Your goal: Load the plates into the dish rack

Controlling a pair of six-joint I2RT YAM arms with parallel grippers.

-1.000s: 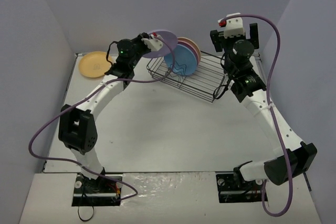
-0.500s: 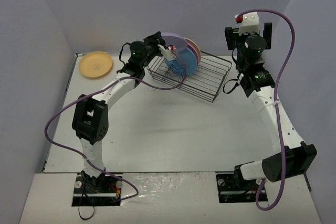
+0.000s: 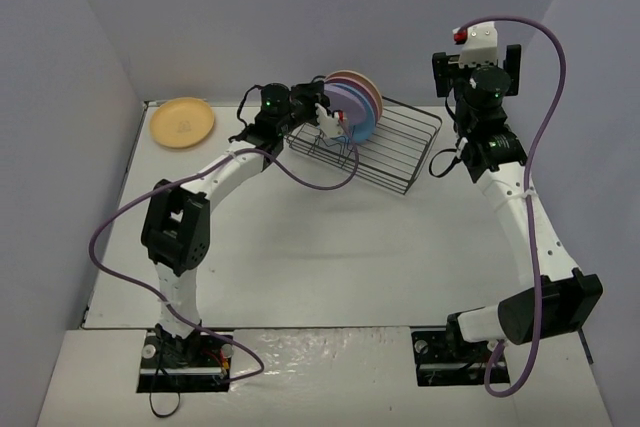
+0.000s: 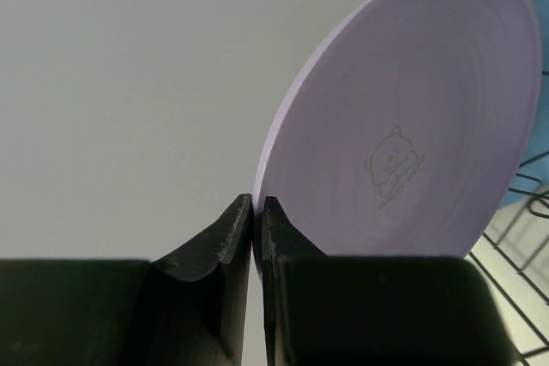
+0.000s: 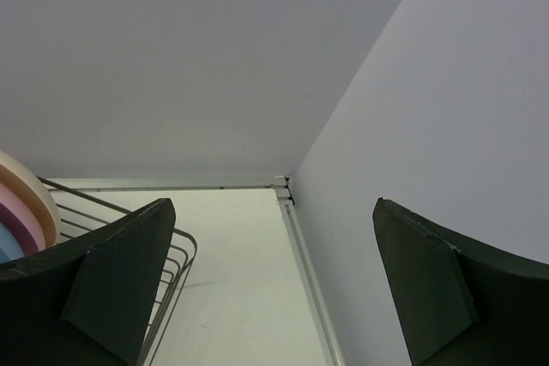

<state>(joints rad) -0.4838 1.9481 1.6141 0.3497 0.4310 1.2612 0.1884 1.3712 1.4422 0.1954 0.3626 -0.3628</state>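
Note:
My left gripper (image 3: 326, 119) is shut on the rim of the lilac plate (image 3: 343, 97), held on edge over the left end of the dish rack (image 3: 392, 152), right beside the blue plate (image 3: 364, 125). In the left wrist view the jaws (image 4: 257, 212) pinch the lilac plate (image 4: 412, 126) at its lower edge. A pink plate (image 3: 374, 99) and a cream plate (image 3: 350, 75) stand behind the blue one. The yellow-orange plate (image 3: 182, 122) lies flat at the far left. My right gripper (image 3: 476, 67) is raised to the right of the rack, open and holding nothing (image 5: 274, 285).
Side walls close in the table on the left and right, and a back wall stands just behind the rack. The right wrist view shows the rack's right end (image 5: 167, 272) and the table's back right corner (image 5: 287, 184).
The left gripper has carried the lilac plate right and down, from beside the rack to against the blue plate. The right arm drew back to the right, then stayed still.

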